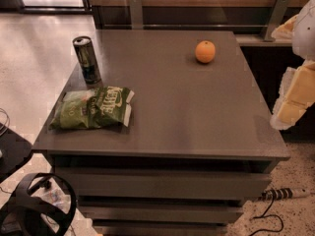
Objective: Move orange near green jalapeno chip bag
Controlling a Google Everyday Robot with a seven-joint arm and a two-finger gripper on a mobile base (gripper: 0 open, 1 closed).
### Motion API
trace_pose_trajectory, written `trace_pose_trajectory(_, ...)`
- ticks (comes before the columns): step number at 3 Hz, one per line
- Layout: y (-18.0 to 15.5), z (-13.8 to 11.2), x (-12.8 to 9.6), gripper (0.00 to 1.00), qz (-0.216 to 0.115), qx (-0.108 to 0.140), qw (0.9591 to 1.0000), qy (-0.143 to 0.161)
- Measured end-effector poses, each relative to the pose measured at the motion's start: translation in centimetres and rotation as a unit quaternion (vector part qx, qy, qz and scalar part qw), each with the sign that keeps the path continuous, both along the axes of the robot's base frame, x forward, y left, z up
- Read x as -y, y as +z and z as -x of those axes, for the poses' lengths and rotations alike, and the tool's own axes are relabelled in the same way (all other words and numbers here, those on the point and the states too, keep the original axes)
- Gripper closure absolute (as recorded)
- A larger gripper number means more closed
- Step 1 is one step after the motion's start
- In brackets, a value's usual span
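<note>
The orange (pixel 205 51) is a small round bright-orange fruit that sits on the grey table (pixel 197 122), a little right of centre. The green jalapeno chip bag (pixel 93 108) lies flat near the table's front left corner, white lettering up. My gripper (pixel 291 101) shows as white and pale-yellow parts at the right edge of the view. It is beyond the table's right side, well right of and nearer than the orange. It holds nothing that I can see. The orange and the bag are far apart.
A dark upright drink can (pixel 87 59) stands just behind the chip bag at the table's left edge. A black round object (pixel 39 205) and cables lie on the floor at lower left. A cable (pixel 275 200) lies on the floor at lower right.
</note>
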State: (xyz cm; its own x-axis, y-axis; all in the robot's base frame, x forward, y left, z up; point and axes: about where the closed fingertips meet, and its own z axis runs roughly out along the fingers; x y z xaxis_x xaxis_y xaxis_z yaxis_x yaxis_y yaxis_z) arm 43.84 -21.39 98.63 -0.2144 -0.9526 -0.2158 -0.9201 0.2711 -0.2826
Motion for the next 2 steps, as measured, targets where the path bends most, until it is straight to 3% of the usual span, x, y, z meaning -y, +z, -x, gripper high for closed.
trace_pose_trajectory(1, 0.0, 0.0, 0.0, 0.00, 0.000, 0.000, 1.0000, 0.000)
trace_pose_trajectory(2, 0.2, -1.5, 0.7, 0.00, -0.022, 0.009, 0.9997, -0.002)
